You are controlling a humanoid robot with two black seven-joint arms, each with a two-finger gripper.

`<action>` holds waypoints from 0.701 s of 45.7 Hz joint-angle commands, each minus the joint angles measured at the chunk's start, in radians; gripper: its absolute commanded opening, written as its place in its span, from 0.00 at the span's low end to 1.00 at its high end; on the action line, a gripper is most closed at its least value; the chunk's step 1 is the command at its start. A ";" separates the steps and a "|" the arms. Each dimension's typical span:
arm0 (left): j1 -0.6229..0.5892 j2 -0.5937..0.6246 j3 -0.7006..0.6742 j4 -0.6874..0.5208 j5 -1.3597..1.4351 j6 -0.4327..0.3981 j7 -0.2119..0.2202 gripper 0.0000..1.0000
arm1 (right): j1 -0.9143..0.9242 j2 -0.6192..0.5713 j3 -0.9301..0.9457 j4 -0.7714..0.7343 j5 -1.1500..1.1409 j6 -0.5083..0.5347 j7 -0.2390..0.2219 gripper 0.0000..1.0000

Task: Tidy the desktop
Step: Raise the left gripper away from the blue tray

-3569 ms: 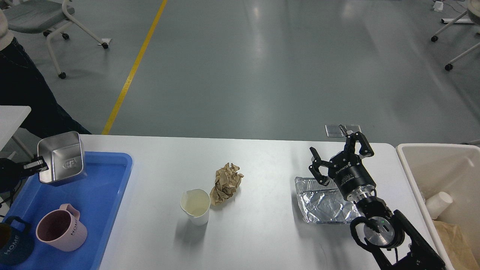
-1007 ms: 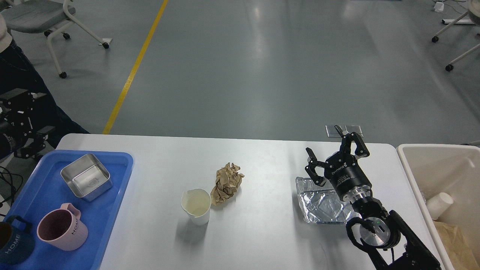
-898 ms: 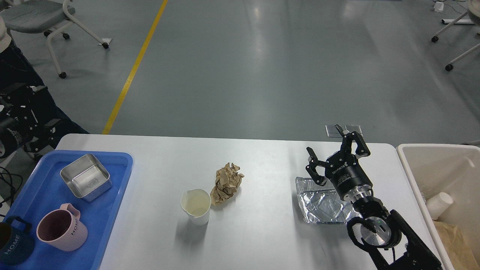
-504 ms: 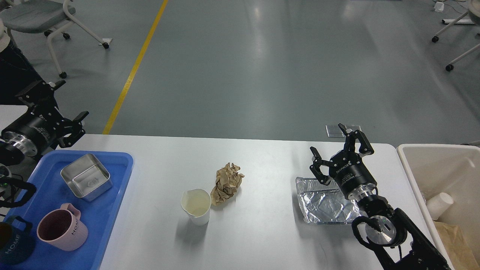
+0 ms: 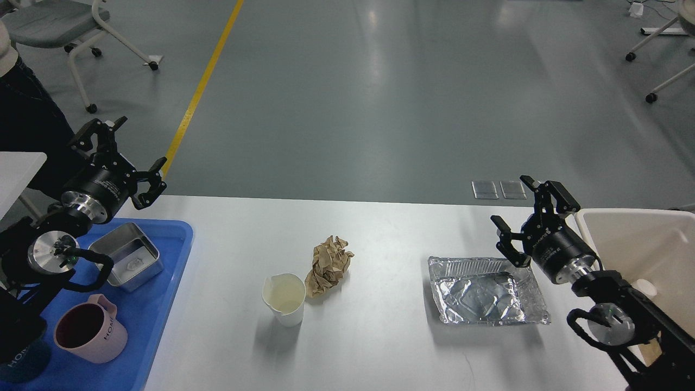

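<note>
The white desktop (image 5: 380, 228) holds a crumpled brown paper ball (image 5: 327, 264), a white paper cup (image 5: 283, 298) just in front of it, and a flattened foil tray (image 5: 486, 290) to the right. My left gripper (image 5: 120, 157) is open and empty, raised above the table's far left corner. My right gripper (image 5: 531, 209) is open and empty, up beyond the foil tray's right end, beside the cream bin (image 5: 651, 239).
A blue tray (image 5: 157, 282) at the left holds a steel square container (image 5: 127, 262), a pink mug (image 5: 89, 329) and a dark mug (image 5: 16, 355). The cream bin holds a paper cup (image 5: 645, 285). Chairs stand on the floor behind.
My left arm let go of the steel container into the blue tray, then rose and swung right. My right gripper moved right off the foil tray toward the bin.
</note>
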 commanded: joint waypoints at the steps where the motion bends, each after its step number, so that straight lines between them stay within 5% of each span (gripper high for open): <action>1: 0.035 -0.037 -0.039 0.001 -0.002 0.039 -0.041 0.96 | 0.032 -0.115 -0.068 0.004 -0.040 0.002 0.001 1.00; 17: 0.149 -0.195 -0.165 -0.023 -0.001 0.006 -0.073 0.96 | 0.110 -0.316 -0.169 0.036 -0.389 -0.005 0.023 1.00; 20: 0.152 -0.222 -0.187 -0.022 0.001 0.006 -0.119 0.96 | 0.112 -0.349 -0.168 0.047 -0.436 -0.005 0.023 1.00; 21: 0.154 -0.234 -0.196 -0.017 0.004 0.006 -0.174 0.96 | 0.112 -0.375 -0.169 0.055 -0.455 -0.003 0.023 1.00; 25: 0.152 -0.237 -0.193 -0.003 0.005 0.003 -0.271 0.96 | 0.113 -0.443 -0.174 0.082 -0.498 0.012 0.023 1.00; 32: 0.146 -0.228 -0.178 -0.003 0.004 0.003 -0.268 0.96 | 0.109 -0.610 -0.201 0.173 -0.606 0.067 0.015 1.00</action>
